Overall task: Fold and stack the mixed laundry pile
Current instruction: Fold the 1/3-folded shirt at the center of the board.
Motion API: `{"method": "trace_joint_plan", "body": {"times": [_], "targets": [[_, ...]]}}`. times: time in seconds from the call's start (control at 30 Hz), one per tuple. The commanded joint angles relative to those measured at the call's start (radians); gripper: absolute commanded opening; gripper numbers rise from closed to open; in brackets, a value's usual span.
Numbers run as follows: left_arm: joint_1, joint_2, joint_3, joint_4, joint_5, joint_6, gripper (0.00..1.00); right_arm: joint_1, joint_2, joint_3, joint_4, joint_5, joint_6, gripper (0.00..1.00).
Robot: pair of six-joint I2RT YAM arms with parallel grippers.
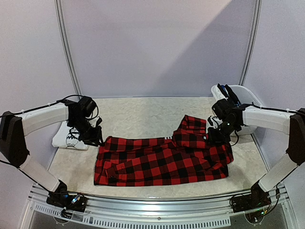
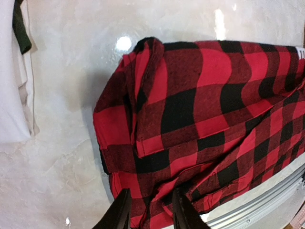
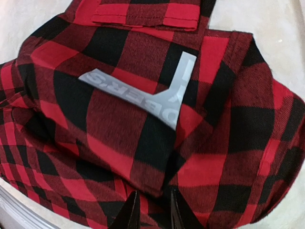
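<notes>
Pale marbled tabletop (image 1: 143,114) runs out ahead of me to plain light walls, and on it the red-black plaid garment (image 1: 162,164) lies spread flat across the middle, nearer my edge than the far wall. One part of it is folded up and back at the right end, making a raised flap. My left claw (image 2: 150,210) hangs over the garment's left end, its two dark fingers (image 2: 119,214) parted by a narrow gap. I see plaid cloth through that gap, but no cloth is pinched between them. My right claw (image 3: 150,212) hangs over the folded right end, spread just as little, with plaid showing between the fingers and nothing gripped. Just ahead of that claw, grey-white lettering (image 3: 143,90) shows on the folded cloth, reading upside down from my wrist. A white T-shirt (image 1: 69,136) with black print lies folded on the tabletop just left of the plaid, apart from it. At the far right stands a white tub (image 1: 248,98), with dark and blue pieces sticking up over its rim.
</notes>
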Motion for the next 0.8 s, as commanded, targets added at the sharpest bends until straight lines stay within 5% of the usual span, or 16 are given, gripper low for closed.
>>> {"method": "trace_joint_plan", "body": {"times": [0.0,0.4,0.77], "targets": [[-0.012,0.016,0.044,0.060,0.025,0.016,0.30,0.009,-0.101,0.026,-0.105,-0.004,0.003,0.25],[-0.038,0.105,0.027,0.059,-0.031,-0.028,0.51,0.009,-0.061,0.047,-0.033,-0.005,0.190,0.53],[-0.028,0.173,-0.024,0.163,0.057,-0.074,0.56,0.001,0.090,0.047,0.025,-0.100,0.323,0.55]]}}
